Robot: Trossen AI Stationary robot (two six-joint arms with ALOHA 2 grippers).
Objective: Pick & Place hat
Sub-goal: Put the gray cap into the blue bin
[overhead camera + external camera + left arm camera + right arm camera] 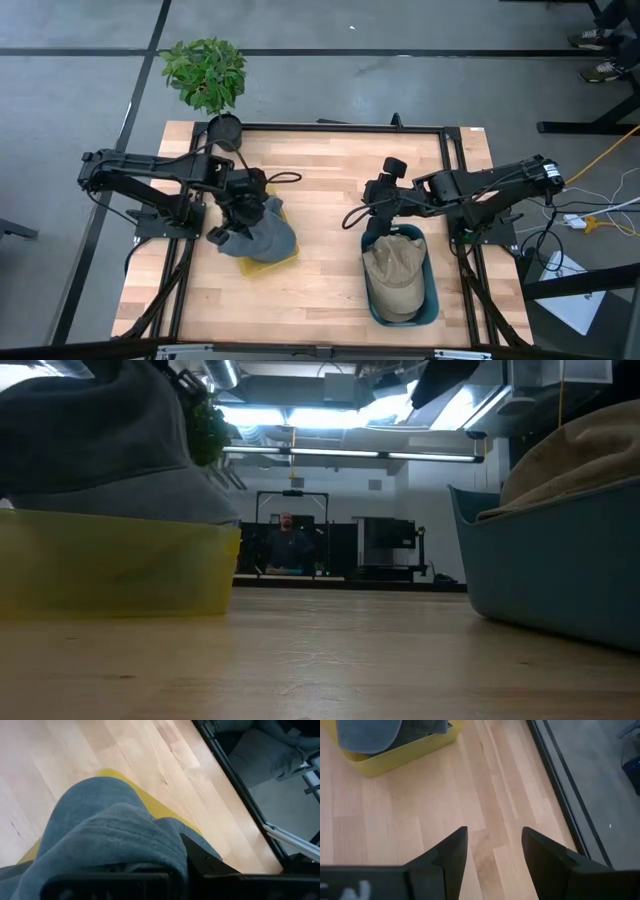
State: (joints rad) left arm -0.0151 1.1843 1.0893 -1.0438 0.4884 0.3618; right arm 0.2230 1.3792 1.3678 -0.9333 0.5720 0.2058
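A grey hat (268, 233) lies in a yellow bin (272, 264) at the table's left middle; in the low view the grey hat (95, 445) bulges above the yellow bin's wall (110, 570). My left gripper (232, 218) is at the hat's left far side, shut on it. A tan cap (395, 270) sits in a blue bin (432, 300) on the right; the low view shows the tan cap (585, 455) over the blue wall (550, 570). My right gripper (494, 855) hovers open at the blue bin's far end (372, 215), touching nothing. My left gripper holds the grey hat by a bunched fold of cloth (150, 845) that covers most of its fingers; only one dark finger (200, 860) shows beside it. It comes from the table's left, slanting down. The hat's rounded body (90, 805) rests in the yellow bin.
A potted plant (205, 72) stands at the table's far left edge. A black rail (452, 160) frames the tabletop. Bare wood lies between the two bins (330, 260). A person (288, 545) sits far behind the table in the low view.
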